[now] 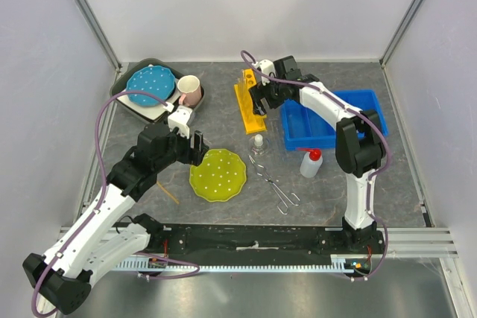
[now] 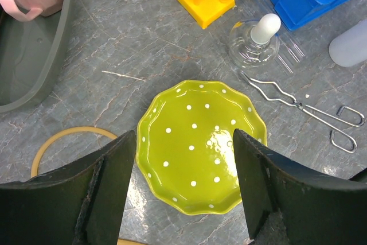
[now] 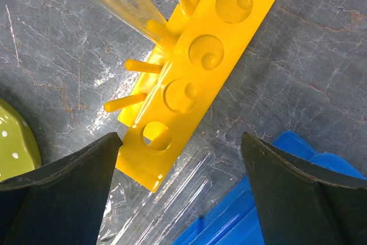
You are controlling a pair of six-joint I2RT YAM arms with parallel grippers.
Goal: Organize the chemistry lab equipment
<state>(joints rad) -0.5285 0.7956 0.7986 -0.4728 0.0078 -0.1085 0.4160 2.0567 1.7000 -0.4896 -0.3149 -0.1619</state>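
Spread wide with nothing between them, the right jaws hang just above the yellow test-tube rack (image 3: pixel 229 44), its holes facing straight up. The rack's long axis runs from the far side of the table (image 1: pixel 223 115) toward the arms, leaning slightly right at the near end, with pegs standing upright on the side toward the yellow-green plate (image 2: pixel 200 147). Thin clear tubes (image 3: pixel 178 205) lie flat in the tight gap between the rack's near end and the blue tray (image 1: pixel 305 139). Not much room there! Over on the left, the left jaws are also parted and empty, hovering over that plate. Just beyond its rim stands the small clear flask (image 2: pixel 255 41), white cap up. The metal tongs (image 2: pixel 304 107) lie diagonally, tips near the flask, finger loops toward the near right. The squeeze bottle (image 1: pixel 311 163) stands upright, red cap on, off the tray's near left corner. Bare table opens left of the rack, up to the pink mug (image 1: pixel 189 88).
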